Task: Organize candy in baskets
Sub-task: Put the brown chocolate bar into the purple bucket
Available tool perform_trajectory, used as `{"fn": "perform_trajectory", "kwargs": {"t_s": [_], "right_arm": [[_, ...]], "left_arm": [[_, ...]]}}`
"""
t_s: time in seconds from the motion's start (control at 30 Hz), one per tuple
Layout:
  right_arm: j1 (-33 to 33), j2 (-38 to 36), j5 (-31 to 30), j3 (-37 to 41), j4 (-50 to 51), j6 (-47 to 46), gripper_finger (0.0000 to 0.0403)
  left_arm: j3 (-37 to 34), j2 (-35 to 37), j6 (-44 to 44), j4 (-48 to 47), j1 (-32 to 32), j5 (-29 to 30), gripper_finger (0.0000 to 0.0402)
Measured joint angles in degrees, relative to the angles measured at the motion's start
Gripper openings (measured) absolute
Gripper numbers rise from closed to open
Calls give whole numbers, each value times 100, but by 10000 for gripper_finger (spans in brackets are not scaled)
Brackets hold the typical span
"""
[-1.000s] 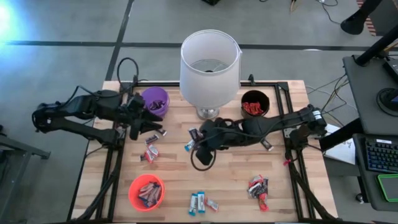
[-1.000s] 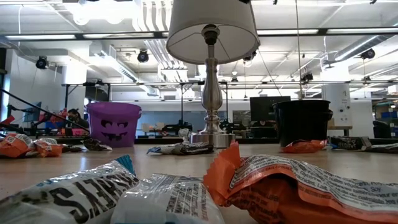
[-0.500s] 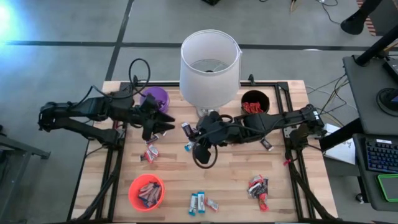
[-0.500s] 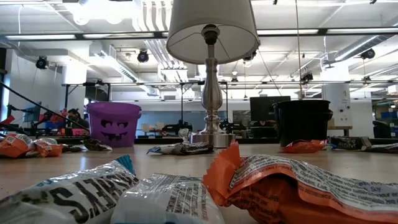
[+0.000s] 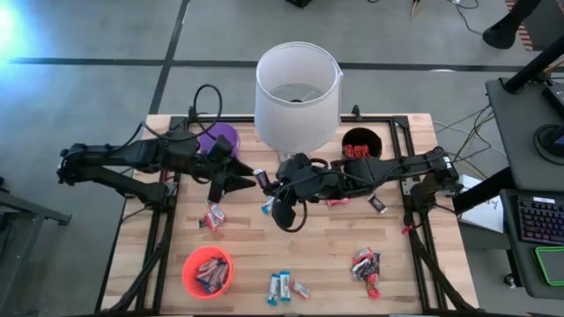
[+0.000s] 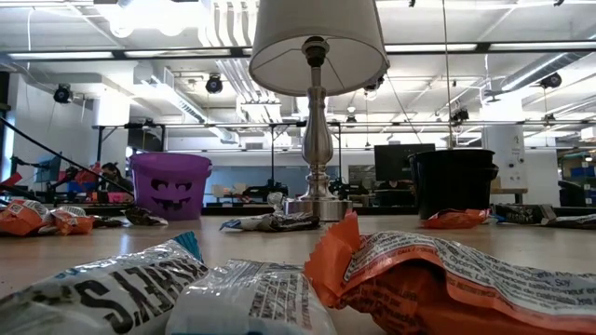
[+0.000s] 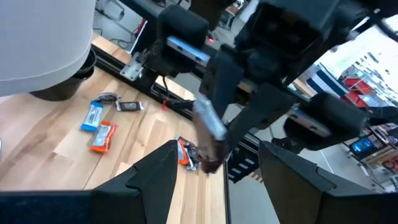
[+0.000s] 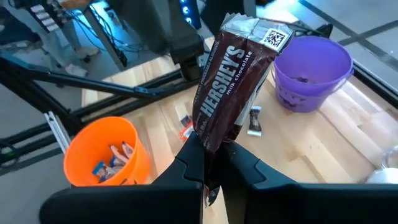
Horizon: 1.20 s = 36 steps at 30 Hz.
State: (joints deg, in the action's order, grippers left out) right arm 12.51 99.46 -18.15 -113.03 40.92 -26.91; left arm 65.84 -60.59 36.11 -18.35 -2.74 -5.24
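Two hands meet mid-surface: the right hand (image 8: 211,163) pinches a brown bar (image 8: 233,81) aloft, between the lamp (image 5: 297,97) and purple basket (image 5: 219,139). The left hand (image 5: 251,180) gapes empty beside it — other candy (image 5: 282,286) lies scattered.

This is a big lab or workshop. Pipes (image 6: 177,88) and lights (image 6: 63,93) hang from the ceiling, and desks hold screens (image 6: 402,166) and a keyboard (image 5: 539,217).
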Motion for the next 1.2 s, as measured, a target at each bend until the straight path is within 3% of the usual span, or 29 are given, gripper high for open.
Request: {"fn": "perform_trajectory", "kwargs": {"t_s": [0.53, 0.73, 0.93, 1.2], "right_arm": [[-18, 0, 4, 4, -13, 54, 13], [-20, 0, 6, 5, -58, 54, 13], [-17, 0, 9, 7, -54, 54, 13], [-17, 0, 10, 9, -56, 54, 13]], "left_arm": [[0, -323, -283, 539, 0, 3, 205], [1, -496, -350, 550, 0, -23, 186], [2, -463, -725, 662, 0, -26, 133], [2, -429, -1022, 680, 0, -28, 22]]}}
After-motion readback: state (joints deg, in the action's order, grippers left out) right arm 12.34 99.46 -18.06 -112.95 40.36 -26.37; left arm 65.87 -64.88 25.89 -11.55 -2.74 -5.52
